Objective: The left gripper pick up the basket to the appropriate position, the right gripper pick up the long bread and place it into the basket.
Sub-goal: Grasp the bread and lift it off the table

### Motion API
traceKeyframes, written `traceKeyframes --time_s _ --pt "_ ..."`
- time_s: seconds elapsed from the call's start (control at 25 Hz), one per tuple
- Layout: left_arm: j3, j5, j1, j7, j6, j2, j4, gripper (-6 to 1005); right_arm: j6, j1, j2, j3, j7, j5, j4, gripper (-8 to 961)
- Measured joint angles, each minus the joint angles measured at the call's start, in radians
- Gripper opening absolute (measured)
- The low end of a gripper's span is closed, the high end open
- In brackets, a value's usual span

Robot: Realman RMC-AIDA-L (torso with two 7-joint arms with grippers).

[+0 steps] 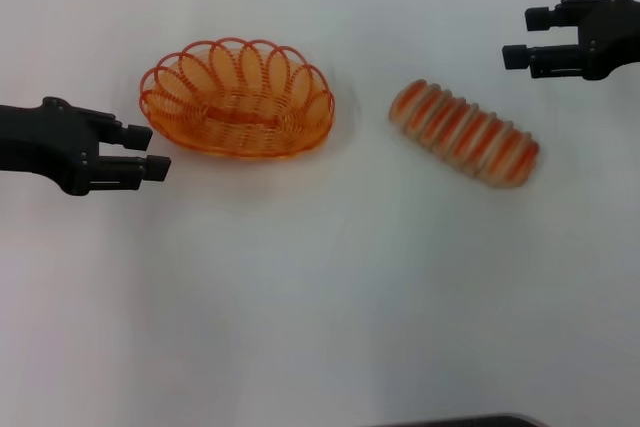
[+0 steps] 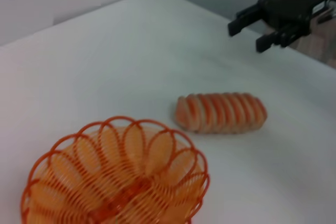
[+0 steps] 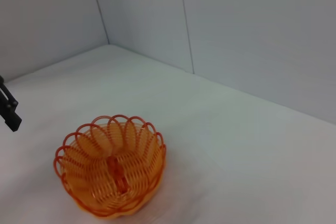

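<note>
1. Left gripper: nearest the robot, fingers spread, holding nothing, just beside the basket's left rim and not touching it.
2. Basket: upright on the white table, holding nothing.
3. Long bread: lying diagonally to the basket's right, apart from it.
4. Right gripper: farthest, fingers parted, nothing held, beyond the bread.
5. Judgement: step 1, the basket pickup, is not yet begun. The next move calls for the fingers to straddle the looped rim before closing.

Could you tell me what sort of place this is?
Probably a lab test bench: a bare white table walled by plain grey panels, with only a basket and bread set out.
</note>
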State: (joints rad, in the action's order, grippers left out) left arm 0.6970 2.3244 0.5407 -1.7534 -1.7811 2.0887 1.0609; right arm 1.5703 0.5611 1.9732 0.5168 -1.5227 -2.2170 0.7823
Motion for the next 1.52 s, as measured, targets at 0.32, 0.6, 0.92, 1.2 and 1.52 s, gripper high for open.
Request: traceKeyframes --time_s 0.32,0.6,0.92,1.2,1.52 --pt "-0.002 0.030 -0.004 -0.003 -0.005 0.006 0.035 497 -0.007 0.003 -0.004 0.011 -0.016 -0.001 0.000 741" --pt "-0.004 0.027 -0.022 -0.021 -0.002 0.028 0.092 648 -0.008 0.013 -0.001 0.026 -0.033 -0.001 0.002 899" --pt "-0.004 0.024 -0.026 -0.035 -0.001 0.032 0.108 821 -0.078 0.044 -0.001 0.093 -0.193 -0.010 0.000 939" --pt "-0.005 0.024 -0.023 -0.035 0.006 0.033 0.109 891 -0.069 0.105 -0.014 0.132 -0.339 -0.087 0.000 935" --pt "-0.005 0.023 -0.021 -0.036 0.004 0.033 0.111 888 -0.018 0.175 -0.026 0.143 -0.468 -0.254 0.002 932"
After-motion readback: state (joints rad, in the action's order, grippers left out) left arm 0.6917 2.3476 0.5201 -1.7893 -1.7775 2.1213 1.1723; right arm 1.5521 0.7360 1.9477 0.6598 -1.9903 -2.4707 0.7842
